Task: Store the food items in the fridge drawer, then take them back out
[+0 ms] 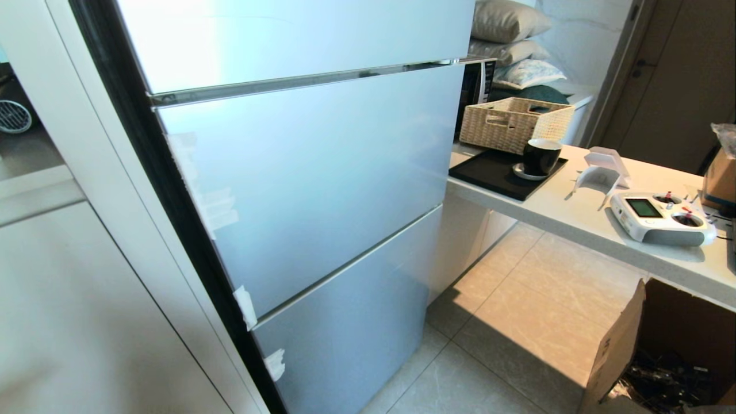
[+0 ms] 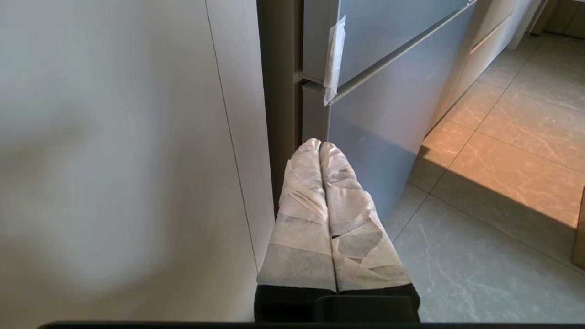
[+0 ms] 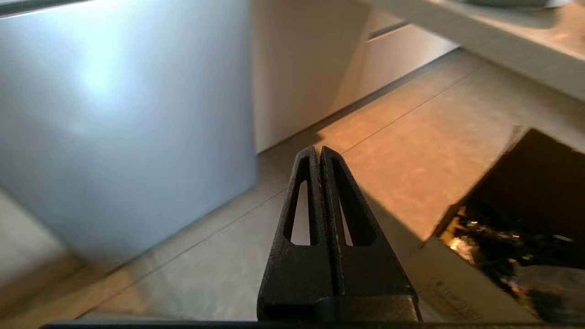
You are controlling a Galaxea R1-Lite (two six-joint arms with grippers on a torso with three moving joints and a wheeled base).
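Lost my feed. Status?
Left gripper shut, empty, by fridge. Right gripper shut, empty, above floor. Fridge closed; no food items visible. Cardboard box nearby.

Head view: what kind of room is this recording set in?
Most likely a home kitchen: a tall fridge with its doors shut, a stone-look counter holding a wicker basket and black mug, and a tiled floor.

food items, fridge drawer: unseen
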